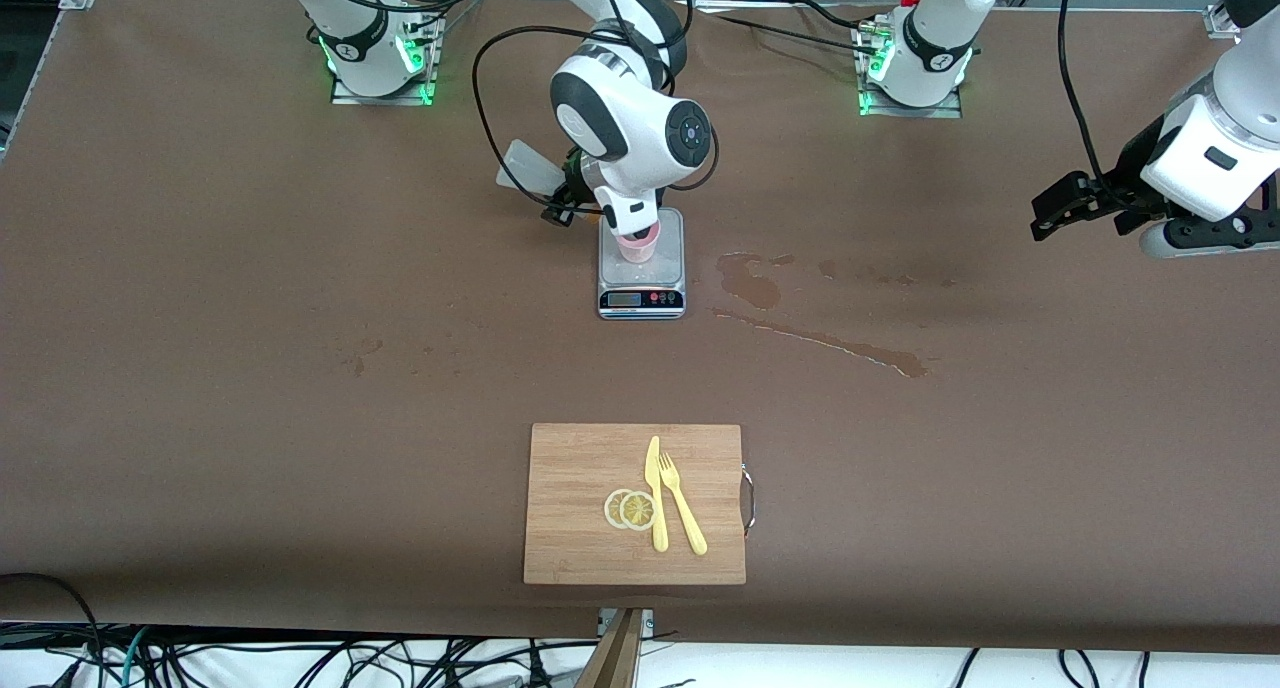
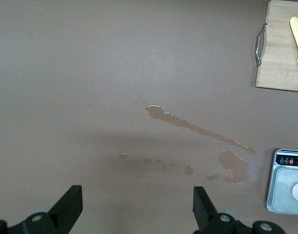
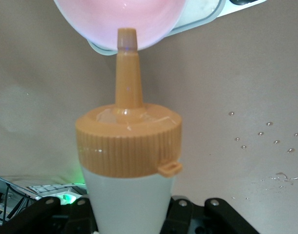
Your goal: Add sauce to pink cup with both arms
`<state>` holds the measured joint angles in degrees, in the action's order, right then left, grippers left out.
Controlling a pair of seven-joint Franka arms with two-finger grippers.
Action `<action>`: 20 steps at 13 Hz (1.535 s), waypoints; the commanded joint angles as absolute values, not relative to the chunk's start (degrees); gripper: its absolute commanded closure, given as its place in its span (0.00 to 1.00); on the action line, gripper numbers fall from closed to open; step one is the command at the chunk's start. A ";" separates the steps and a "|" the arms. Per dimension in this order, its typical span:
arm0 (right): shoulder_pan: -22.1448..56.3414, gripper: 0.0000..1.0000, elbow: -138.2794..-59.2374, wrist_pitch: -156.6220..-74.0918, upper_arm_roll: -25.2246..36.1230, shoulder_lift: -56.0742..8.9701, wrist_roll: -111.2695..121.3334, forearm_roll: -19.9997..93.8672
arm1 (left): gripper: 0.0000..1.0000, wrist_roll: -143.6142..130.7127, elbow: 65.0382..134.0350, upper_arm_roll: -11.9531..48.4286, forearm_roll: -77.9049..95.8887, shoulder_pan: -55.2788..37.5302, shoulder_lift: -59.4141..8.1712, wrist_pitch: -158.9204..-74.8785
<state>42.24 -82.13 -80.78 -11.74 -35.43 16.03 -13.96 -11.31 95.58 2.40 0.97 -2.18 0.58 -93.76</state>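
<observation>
A: From the front, what is the right gripper (image 1: 572,203) doing?

B: It is hanging beside the silver scale (image 1: 641,286), gripping the sauce bottle (image 1: 530,168), which is tilting toward the pink cup (image 1: 637,244). The cup is standing on the scale's platform. The left gripper (image 1: 1062,208) is waiting in the air over the left arm's end of the table, fingers spread and holding nothing.

A: Anything else on the table?

B: Wet streaks (image 1: 820,340) are lying beside the scale toward the left arm's end. Nearer the camera, a wooden cutting board (image 1: 570,558) is carrying a yellow knife (image 1: 655,498), a yellow fork (image 1: 682,508) and two lemon slices (image 1: 630,509).

A: And the left wrist view?

B: Its two black fingers (image 2: 68,209) are standing wide apart above the spill (image 2: 197,127). The scale (image 2: 285,183) and the board (image 2: 280,68) are showing at the edge.

A: The right wrist view?

B: The gripper (image 3: 134,214) is clamping the bottle's whitish body (image 3: 127,202). Its orange nozzle (image 3: 127,73) is pointing at the cup's rim (image 3: 124,24), the tip overlapping it.
</observation>
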 commanded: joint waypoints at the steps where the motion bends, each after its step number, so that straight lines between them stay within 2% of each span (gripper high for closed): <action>1: 42.63 1.00 -79.80 -77.96 -12.13 -36.12 15.47 -14.85 | 0.00 -10.81 96.06 2.29 1.76 -2.29 1.23 -93.96; 5: 42.63 1.00 -78.23 -76.03 -12.22 -36.30 15.47 -14.85 | 0.00 -10.81 96.06 2.20 1.76 -2.29 1.23 -93.96; 8: 43.68 1.00 -73.75 -71.56 -13.17 -39.54 15.56 -17.56 | 0.00 -10.81 96.06 2.20 1.76 -2.29 1.23 -93.96; 20: 42.98 1.00 -73.04 -71.28 -14.06 -39.99 15.29 -18.90 | 0.00 -10.81 96.06 2.29 1.76 -2.29 1.23 -93.96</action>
